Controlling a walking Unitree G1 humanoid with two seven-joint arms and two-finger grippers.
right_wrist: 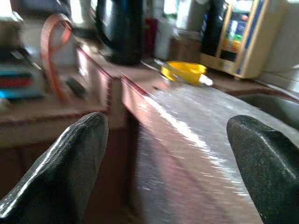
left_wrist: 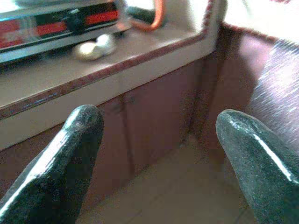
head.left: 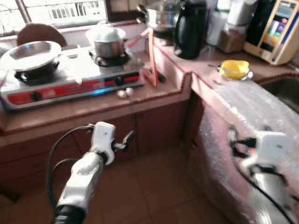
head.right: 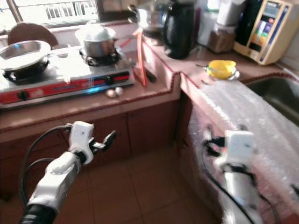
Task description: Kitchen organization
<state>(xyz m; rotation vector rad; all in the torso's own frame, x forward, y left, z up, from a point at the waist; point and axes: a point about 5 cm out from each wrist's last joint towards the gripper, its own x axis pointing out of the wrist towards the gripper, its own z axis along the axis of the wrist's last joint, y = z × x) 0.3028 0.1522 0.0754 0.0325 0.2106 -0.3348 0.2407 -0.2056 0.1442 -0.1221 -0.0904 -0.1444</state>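
My left gripper (head.left: 127, 140) is open and held low in front of the brown cabinet doors (head.left: 154, 126), below the counter edge; nothing is between its fingers (left_wrist: 79, 135). Also open and empty, my right gripper (head.left: 232, 136) hangs beside the counter side covered in clear bubble wrap (head.left: 252, 105). Its wrist view looks along that counter toward a yellow bowl (right_wrist: 183, 71) on a steel plate. Two small pale round things (head.left: 125, 93) lie on the counter in front of a red-fronted gas stove (head.left: 70, 79). On the stove stand a steel pan (head.left: 30, 52) and a lidded pot (head.left: 108, 41).
A black jug (head.left: 190, 29), a steel pot (head.left: 161, 17), jars and a beige wall appliance (head.left: 279, 30) crowd the back corner. An orange hose (head.left: 150, 56) loops beside the stove. A sink (head.left: 285, 88) lies at the far right. Brown floor tiles (head.left: 154, 191) stretch between my arms.
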